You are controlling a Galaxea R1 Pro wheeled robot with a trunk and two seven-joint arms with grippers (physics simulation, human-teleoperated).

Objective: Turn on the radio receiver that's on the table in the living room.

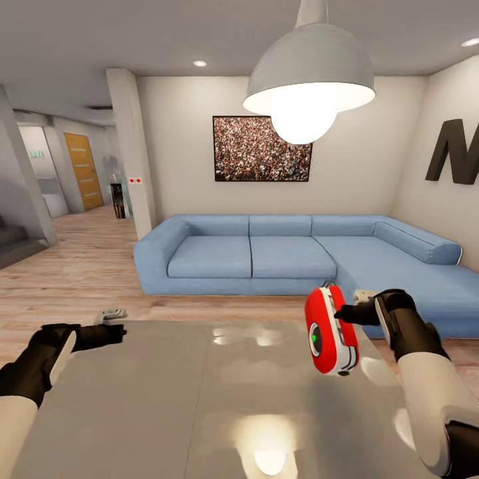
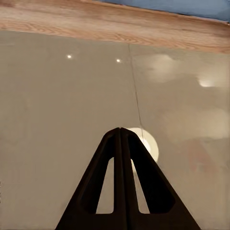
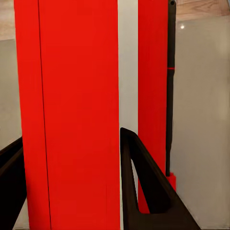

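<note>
The red radio receiver (image 1: 330, 330) with white sides hangs upright above the right part of the glossy grey table (image 1: 199, 399). My right gripper (image 1: 342, 313) is shut on it from the right side. Its round dark dial (image 1: 314, 337) faces left and shows a green centre. In the right wrist view the red body (image 3: 76, 110) sits between the two black fingers (image 3: 143, 187), with the thin wire handle (image 3: 171, 86) beside it. My left gripper (image 1: 120, 330) is shut and empty over the table's far left edge. Its closed fingers (image 2: 120, 158) point across the grey top (image 2: 57, 96).
A blue L-shaped sofa (image 1: 266, 253) stands beyond the table on light wood floor (image 1: 80, 273). A grey dome pendant lamp (image 1: 309, 73) hangs above. A framed crowd picture (image 1: 261, 148) is on the back wall. A hallway opens at the left.
</note>
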